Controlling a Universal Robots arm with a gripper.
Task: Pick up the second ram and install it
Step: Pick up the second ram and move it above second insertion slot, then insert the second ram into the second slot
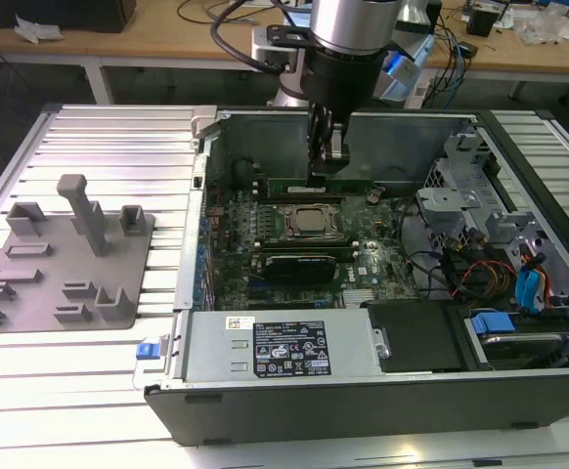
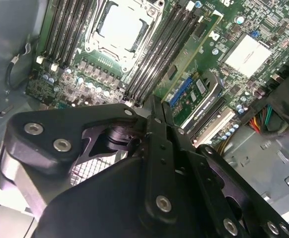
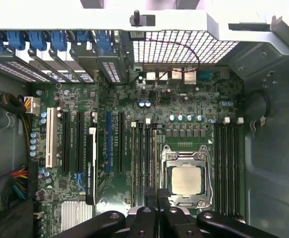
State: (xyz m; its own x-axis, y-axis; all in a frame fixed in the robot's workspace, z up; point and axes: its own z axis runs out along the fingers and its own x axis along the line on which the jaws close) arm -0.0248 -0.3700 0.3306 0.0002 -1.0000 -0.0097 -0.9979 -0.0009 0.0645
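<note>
Gripper (image 1: 328, 168) first: we see its black fingers drawn narrow, closed to a thin seam on the top edge of the second ram (image 1: 382, 184), a thin, long, narrow green circuit-board stick; in the second wrist view the gripper (image 2: 157, 101) meets that stick (image 2: 194, 49) at its near end, and the green edge runs straight into the seam. We find the stick standing on edge inside the open dark grey computer case (image 1: 363, 401), among the black memory slots just beyond the square silver processor (image 1: 311, 222) in the exterior view; it runs across that view, and the fingers meet it nearer the exterior view's left end. We cannot tell whether it sits fully down in its slot.

In the first wrist view the gripper (image 3: 158, 194) hangs over the slots just beside the processor (image 3: 186, 179); a second bank of black slots (image 3: 226, 163) lies on the processor's other side; the wide black expansion card (image 3: 90, 163) stands well apart among the long connectors. On the exterior view's left, a grey moulded parts holder (image 1: 69, 254) rests on the slatted metal table (image 1: 99, 137).
</note>
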